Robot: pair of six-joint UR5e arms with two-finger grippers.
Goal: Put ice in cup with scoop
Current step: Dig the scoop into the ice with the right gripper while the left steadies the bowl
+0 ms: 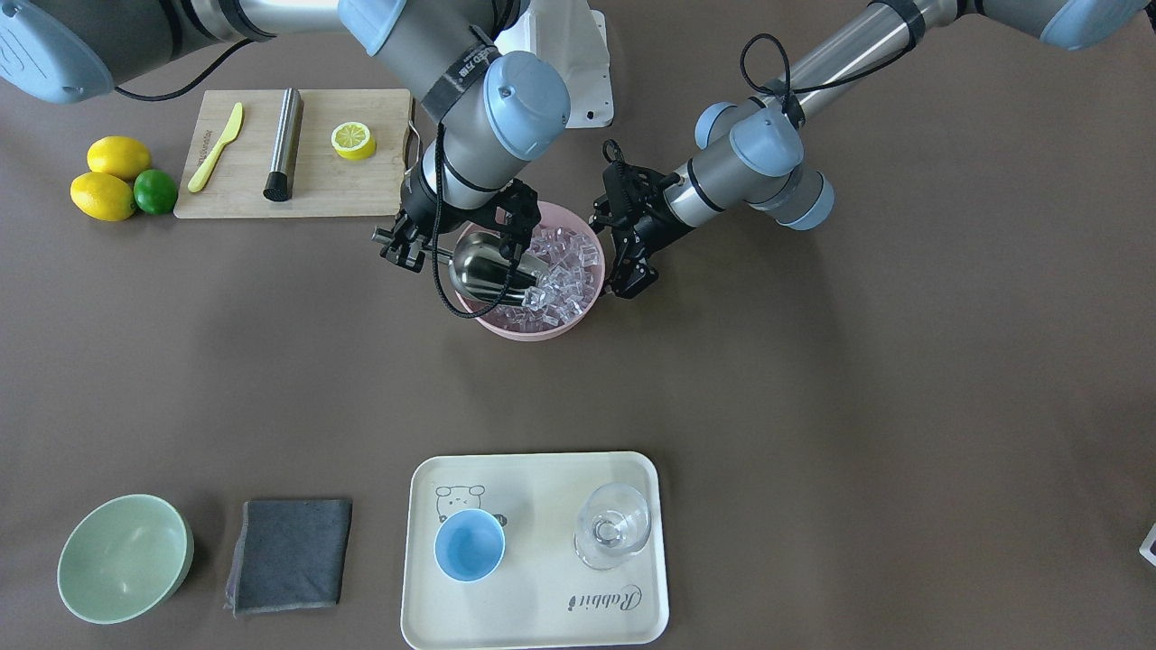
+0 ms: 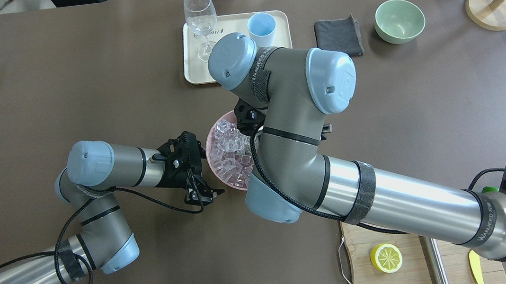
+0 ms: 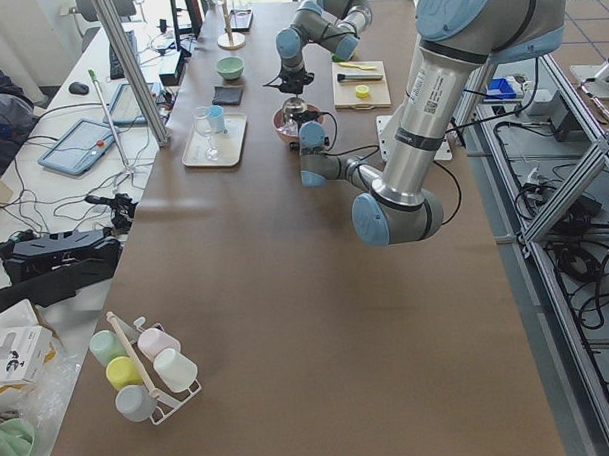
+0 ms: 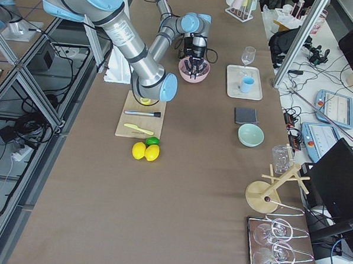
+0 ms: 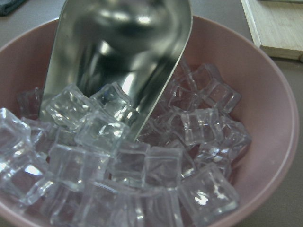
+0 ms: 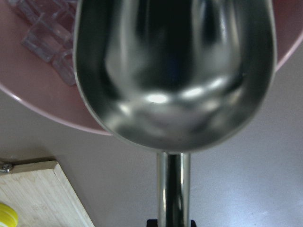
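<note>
Nearest the lens in both wrist views, the scoop (image 5: 118,52) is tilted mouth-up into the ice (image 5: 142,165), which fills a pink bowl (image 5: 265,118). Two or three cubes sit on its lip, and the back of the trough is bare. We see the right tool (image 1: 459,242) pinching the thin rod handle behind the trough. The left tool (image 1: 629,275) hangs with fingers spread just beside the bowl's rim; whether it touches, we cannot tell. The cup (image 1: 469,544) stands empty on a cream tray (image 1: 533,487), well apart from the bowl across the desk and near a stemmed glass (image 1: 612,526).

We judge the cubes hard, smooth and slippery: loose pieces that will slide off polished steel unless the trough is levelled before lifting. The scoop itself looks stiff and light, but a thin round handle may rotate in a two-finger pinch once loaded, so the hold belongs firmly on the rod. The cup looks light and narrow-mouthed; we would pour slowly.
</note>
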